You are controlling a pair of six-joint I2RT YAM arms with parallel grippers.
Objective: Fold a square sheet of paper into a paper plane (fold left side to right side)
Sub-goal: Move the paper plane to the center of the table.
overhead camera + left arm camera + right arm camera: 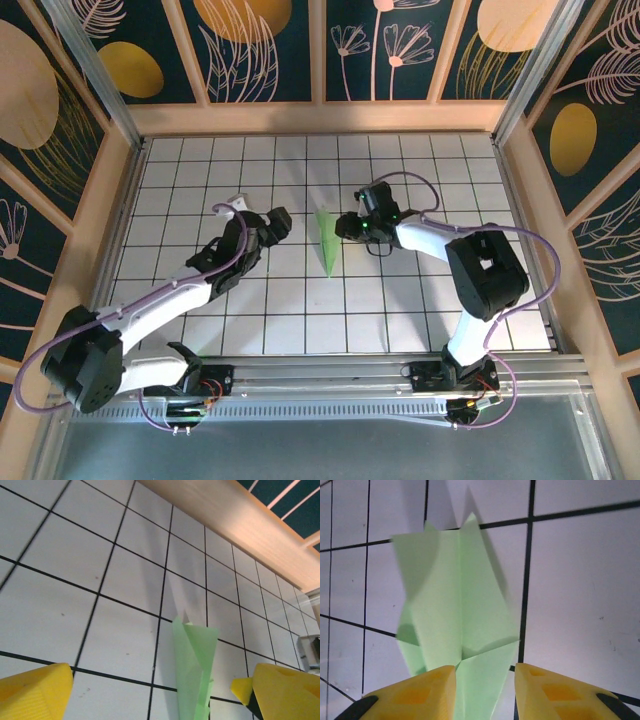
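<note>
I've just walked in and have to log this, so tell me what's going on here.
A two-armed robot is folding green paper into a plane. It is already a narrow pointed dart, sitting on the tiles between the arms. The right tool has its jaws apart with the plane between them, not visibly pinching it. The left tool is wide open close beside the plane, clear of it.

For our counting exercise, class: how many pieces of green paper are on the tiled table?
1. The paper plane sits mid-table, between the left gripper and right gripper; another piece could be hidden beneath the arms.
</note>
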